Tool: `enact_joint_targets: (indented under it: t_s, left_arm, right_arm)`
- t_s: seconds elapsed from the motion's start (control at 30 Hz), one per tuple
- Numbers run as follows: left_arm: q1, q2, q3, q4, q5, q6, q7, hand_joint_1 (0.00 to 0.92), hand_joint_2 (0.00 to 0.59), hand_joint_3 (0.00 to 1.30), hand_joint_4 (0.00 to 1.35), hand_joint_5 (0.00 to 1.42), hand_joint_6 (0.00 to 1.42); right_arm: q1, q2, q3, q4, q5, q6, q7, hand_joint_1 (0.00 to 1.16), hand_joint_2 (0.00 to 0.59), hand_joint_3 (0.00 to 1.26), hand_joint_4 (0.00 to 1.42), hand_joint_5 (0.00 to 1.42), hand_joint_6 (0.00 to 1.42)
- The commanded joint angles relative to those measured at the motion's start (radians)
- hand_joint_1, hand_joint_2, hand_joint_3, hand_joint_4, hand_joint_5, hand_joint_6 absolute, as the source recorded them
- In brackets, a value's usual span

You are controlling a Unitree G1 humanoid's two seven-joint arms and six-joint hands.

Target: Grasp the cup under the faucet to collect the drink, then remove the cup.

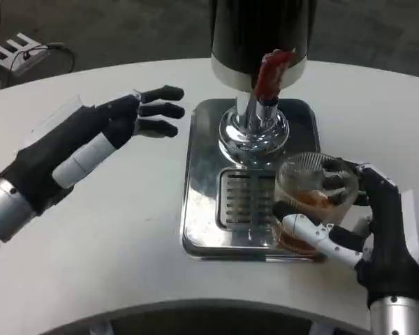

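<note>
Dispenser stands at the tray's far edge, faucet overhanging the tray; tray sits mid-table. Cup is at the tray's near-right corner, right of the drain grate, held by the right hand. Left hand is left of the tray, over the table, apart from it.

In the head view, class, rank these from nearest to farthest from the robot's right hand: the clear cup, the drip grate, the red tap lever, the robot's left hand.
1. Clear cup: held in the right hand.
2. Drip grate: just left of the cup, on the steel tray.
3. Red tap lever: above, on the dispenser.
4. Left hand: far left, across the table.
</note>
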Motion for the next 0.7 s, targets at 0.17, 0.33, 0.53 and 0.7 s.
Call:
enact_joint_targets:
  t_s: [0.17,0.33,0.53,0.7]
  left_arm:
    - [0.138,0.048,-0.026,-0.095,0.097,-0.020,0.057,0.000,0.021,0.19,0.17,0.23,0.19]
    - [0.205,0.056,-0.044,-0.164,0.158,-0.025,0.097,0.000,0.024,0.18,0.14,0.21,0.17]
    - [0.266,0.069,-0.073,-0.255,0.237,-0.038,0.140,0.000,0.027,0.16,0.09,0.16,0.16]
    - [0.309,0.079,-0.086,-0.328,0.295,-0.054,0.174,0.000,0.026,0.14,0.05,0.12,0.14]
  right_arm:
    - [0.033,0.007,0.029,-0.120,-0.033,0.012,0.061,0.95,0.176,0.77,0.90,1.10,1.29]
    - [0.043,0.003,0.032,-0.148,-0.038,0.011,0.102,0.95,0.176,0.78,0.90,1.11,1.30]
    - [0.054,-0.011,0.025,-0.175,-0.036,0.015,0.151,0.95,0.170,0.80,0.92,1.11,1.32]
    - [0.064,-0.027,0.015,-0.211,-0.034,0.012,0.190,0.95,0.168,0.81,0.93,1.12,1.32]
